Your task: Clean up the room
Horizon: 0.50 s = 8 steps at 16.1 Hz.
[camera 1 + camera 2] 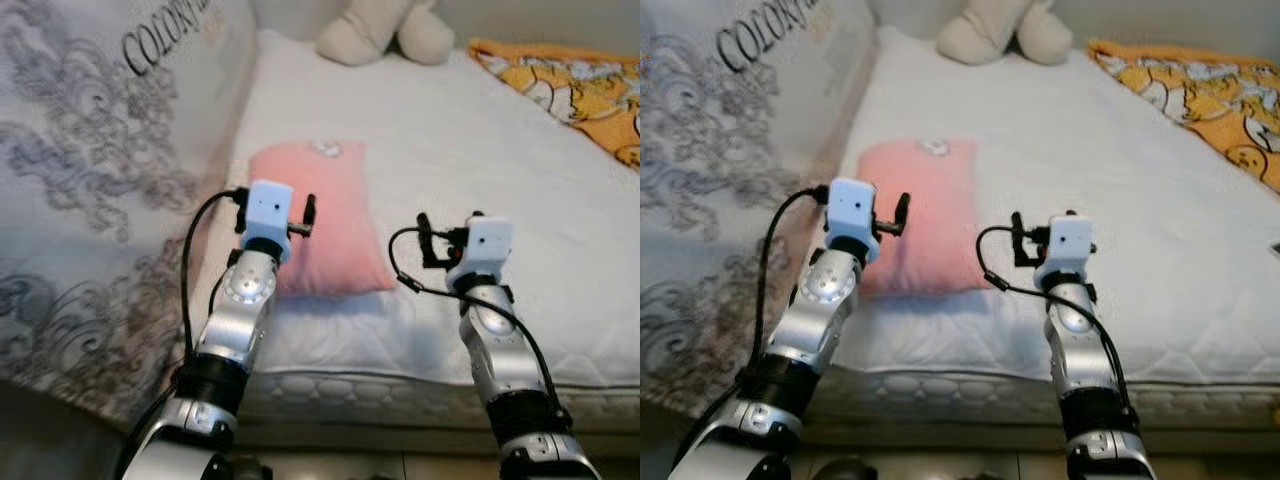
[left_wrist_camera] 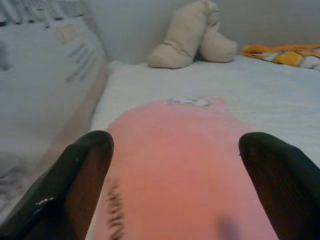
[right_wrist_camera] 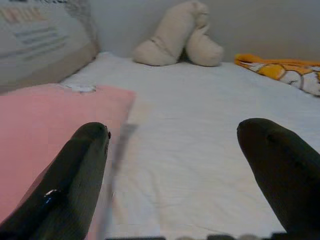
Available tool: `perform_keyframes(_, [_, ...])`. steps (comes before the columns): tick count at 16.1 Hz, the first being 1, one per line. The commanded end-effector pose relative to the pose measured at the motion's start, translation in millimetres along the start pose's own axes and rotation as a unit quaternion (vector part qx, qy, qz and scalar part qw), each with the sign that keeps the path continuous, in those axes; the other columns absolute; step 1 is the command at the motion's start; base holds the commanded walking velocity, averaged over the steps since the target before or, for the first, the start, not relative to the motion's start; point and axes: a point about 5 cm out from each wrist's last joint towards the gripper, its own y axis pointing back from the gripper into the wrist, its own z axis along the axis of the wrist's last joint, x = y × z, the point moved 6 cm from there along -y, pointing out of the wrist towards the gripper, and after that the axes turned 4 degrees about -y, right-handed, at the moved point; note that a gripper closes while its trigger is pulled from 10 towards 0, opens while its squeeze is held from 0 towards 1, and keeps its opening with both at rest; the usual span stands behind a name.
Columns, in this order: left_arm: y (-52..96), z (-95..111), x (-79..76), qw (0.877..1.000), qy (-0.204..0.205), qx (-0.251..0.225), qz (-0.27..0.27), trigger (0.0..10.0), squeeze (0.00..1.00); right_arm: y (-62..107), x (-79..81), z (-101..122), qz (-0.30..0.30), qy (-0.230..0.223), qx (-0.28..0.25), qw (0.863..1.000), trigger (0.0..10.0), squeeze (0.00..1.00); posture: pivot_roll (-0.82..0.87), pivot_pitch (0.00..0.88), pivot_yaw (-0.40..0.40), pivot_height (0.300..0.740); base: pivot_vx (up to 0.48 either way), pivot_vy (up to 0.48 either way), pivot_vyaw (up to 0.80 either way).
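I'm standing at the white mattress (image 1: 480, 160), where the pink pillow (image 1: 325, 215) lies near its left edge beside the grey patterned duvet (image 1: 90, 190). My left gripper (image 2: 175, 165) hangs spread over the pillow, the right gripper (image 3: 172, 160) spread just beside it. This looks like the approach to a pick-up; next I'd lower both and close on the pillow's near end.

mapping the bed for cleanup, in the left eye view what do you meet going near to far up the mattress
left gripper → pink pillow → cream plush toy
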Motion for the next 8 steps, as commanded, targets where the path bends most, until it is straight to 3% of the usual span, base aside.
perform_keyframes(1, [-2.0,2,4.2,1.0,0.008,0.001,0.013,10.0,0.0,-3.6,0.4,3,0.005,-0.015,-0.001,1.0,10.0,0.0,0.05,0.0,-0.039,0.74,0.394,0.274,0.0])
perform_keyframes(5, [-3.5,2,6.2,1.0,0.011,0.008,0.023,10.0,0.0,-10.2,7.8,3,0.027,-0.082,0.016,0.996,10.0,0.0,0.05,0.0,-0.039,0.74,0.337,0.336,0.0])
perform_keyframes(8, [-10.1,-7,-4.7,0.999,0.018,0.047,-0.005,10.0,0.0,-13.8,-2.9,-3,0.008,-0.139,0.037,0.99,10.0,0.0,0.06,0.0,-0.04,0.74,0.0,0.0,0.0])
